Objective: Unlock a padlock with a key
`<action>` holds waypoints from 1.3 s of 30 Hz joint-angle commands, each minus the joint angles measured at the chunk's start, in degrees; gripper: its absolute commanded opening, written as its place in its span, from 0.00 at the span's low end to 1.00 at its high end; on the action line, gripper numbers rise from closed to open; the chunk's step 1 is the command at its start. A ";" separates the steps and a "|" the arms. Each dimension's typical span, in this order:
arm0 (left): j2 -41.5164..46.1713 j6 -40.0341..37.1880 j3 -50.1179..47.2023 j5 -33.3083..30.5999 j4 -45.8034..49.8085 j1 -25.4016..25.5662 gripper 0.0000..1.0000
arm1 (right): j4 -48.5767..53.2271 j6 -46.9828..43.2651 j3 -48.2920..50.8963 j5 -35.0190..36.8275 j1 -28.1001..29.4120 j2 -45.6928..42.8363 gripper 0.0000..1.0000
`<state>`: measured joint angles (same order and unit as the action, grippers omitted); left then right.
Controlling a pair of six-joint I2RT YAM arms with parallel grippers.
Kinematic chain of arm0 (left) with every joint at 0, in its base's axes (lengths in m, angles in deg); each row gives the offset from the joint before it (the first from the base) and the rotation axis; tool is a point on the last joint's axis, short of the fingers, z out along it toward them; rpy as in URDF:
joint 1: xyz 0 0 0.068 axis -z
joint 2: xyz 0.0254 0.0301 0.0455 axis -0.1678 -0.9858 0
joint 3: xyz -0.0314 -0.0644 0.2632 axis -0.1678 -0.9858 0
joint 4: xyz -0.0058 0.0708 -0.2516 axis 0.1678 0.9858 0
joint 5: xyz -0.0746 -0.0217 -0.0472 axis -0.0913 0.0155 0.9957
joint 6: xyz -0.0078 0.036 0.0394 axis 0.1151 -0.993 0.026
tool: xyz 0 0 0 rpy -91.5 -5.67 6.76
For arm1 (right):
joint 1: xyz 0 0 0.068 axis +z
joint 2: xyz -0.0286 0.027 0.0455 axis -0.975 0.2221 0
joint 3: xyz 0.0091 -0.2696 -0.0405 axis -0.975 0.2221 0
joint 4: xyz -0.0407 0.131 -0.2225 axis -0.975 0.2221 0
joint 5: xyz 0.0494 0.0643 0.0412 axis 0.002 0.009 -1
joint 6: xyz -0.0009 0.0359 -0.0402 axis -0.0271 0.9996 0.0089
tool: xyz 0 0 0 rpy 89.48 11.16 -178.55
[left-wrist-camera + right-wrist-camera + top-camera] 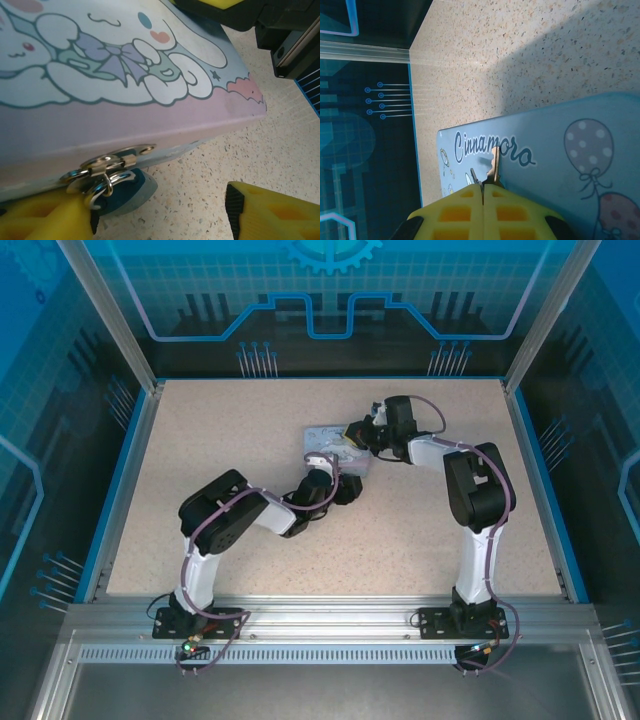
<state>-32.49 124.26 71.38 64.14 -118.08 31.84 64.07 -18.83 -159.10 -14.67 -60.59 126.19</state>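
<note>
The padlock is small, with a rounded blue-grey body. Its bright metal shackle is threaded through the hasp on the front wall of the tin, at the lower edge. The left gripper is spread: one yellow finger sits just beside the padlock and the other stands well apart. The right gripper is pressed together on the key, whose blade stands over the tin lid.

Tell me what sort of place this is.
Probably a robot lab cell: left arm and right arm bolted to an aluminium frame, blue circuit-print panels walling in the speckled table.
</note>
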 commanded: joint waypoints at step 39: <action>-4.57 8.19 -1.30 0.66 -4.74 -0.29 0.32 | 0.12 -0.62 2.36 -0.30 0.61 1.20 0.00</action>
<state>-35.33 131.10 71.18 63.97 -123.11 31.53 62.43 -18.83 -158.29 -14.56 -60.61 126.21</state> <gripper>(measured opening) 0.328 0.049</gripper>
